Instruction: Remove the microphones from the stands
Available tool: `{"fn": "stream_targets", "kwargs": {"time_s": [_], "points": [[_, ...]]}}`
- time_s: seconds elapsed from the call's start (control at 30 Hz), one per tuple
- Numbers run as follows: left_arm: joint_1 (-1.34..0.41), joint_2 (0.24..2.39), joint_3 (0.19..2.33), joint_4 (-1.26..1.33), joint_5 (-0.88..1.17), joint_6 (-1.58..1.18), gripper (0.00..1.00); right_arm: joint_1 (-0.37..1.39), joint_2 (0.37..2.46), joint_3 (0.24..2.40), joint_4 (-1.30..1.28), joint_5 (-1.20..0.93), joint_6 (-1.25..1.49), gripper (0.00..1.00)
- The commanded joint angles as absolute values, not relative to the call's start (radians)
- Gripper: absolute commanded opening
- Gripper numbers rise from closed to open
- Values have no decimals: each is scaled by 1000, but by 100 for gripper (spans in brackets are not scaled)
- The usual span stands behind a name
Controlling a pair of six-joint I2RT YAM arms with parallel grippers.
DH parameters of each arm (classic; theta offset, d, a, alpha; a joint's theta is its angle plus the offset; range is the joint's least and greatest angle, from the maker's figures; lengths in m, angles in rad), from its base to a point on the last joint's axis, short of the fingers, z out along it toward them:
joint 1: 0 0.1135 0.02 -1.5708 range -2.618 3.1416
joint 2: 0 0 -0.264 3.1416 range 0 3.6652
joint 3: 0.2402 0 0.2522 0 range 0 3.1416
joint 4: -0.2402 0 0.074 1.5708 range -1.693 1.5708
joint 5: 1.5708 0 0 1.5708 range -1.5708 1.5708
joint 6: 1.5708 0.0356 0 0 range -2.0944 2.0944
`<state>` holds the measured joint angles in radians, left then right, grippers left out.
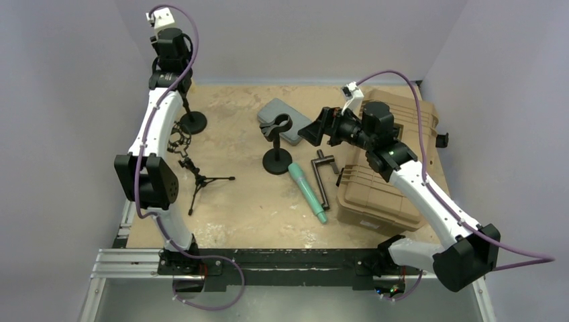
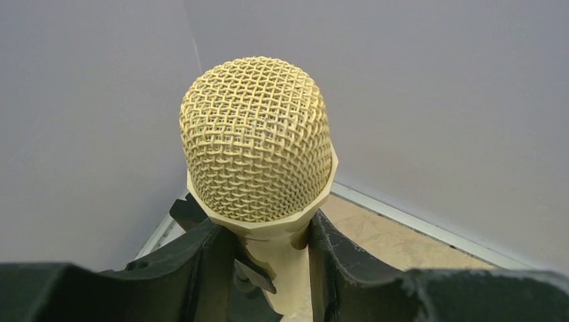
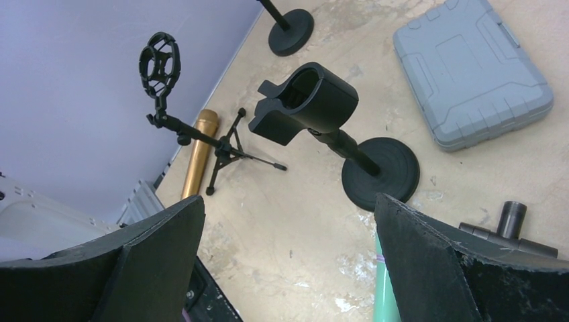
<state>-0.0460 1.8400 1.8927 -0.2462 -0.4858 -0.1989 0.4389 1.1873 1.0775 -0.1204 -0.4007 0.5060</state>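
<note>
Left fingers fill the bottom of the left wrist view, one dark pad on each side of the microphone. They are closed against its cream handle just under the head. The head is a cream-yellow mesh dome, upright, with the grey walls behind it. A black part sits low between one finger and the handle. Cannot tell whether it is the clip of the stand, or whether the handle sits in it.

Top view: left arm is raised over the far left corner of the counter. The stand's round black base is on the counter below it, and its thin pole rises toward the wrist.

Right fingers are spread wide apart and hold nothing. They hang above the middle of the counter, tilted toward a second stand with a round base. Its open clip is tilted and has nothing in it.

Other items:
- A green microphone lies flat just near of that second stand's base.
- A black L-shaped bar lies beside it, between it and a tan hard case.
- A grey case lies flat behind the second stand.
- A small tripod with a ring shock mount stands near the left arm.
- A gold-coloured cylinder lies flat beside the tripod.
</note>
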Motion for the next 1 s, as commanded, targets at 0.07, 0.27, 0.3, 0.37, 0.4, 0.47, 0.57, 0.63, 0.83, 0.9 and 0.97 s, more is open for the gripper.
{"fn": "stream_targets", "kwargs": {"time_s": [0.07, 0.27, 0.3, 0.37, 0.4, 0.47, 0.57, 0.63, 0.83, 0.9, 0.97], "points": [[-37, 1751, 1874, -213, -478, -164, 2, 437, 1184, 1074, -104, -384, 512, 96], [-70, 1666, 1852, -245, -448, -159, 0, 437, 1180, 1063, -94, -389, 513, 96], [-83, 1651, 1847, -245, -446, -148, 0, 437, 1179, 1059, -90, -390, 515, 96], [-113, 1628, 1842, -247, -441, -109, 0, 437, 1180, 1050, -79, -396, 520, 96], [-131, 1616, 1840, -248, -446, -90, 0, 438, 1180, 1047, -76, -400, 523, 95], [-170, 1589, 1818, -232, -457, -54, 0, 437, 1182, 1043, -68, -406, 527, 95], [-213, 1548, 1786, -228, -473, -48, 0, 437, 1181, 1042, -68, -411, 532, 95], [-228, 1529, 1775, -256, -456, -80, 0, 437, 1175, 1041, -72, -408, 532, 95], [-272, 1475, 1766, -341, -380, -180, 0, 438, 1151, 1037, -90, -398, 525, 95], [-299, 1465, 1783, -400, -371, -210, 0, 438, 1142, 1029, -88, -394, 523, 95], [-322, 1444, 1780, -443, -356, -238, 0, 437, 1134, 1016, -77, -394, 525, 95]]}}
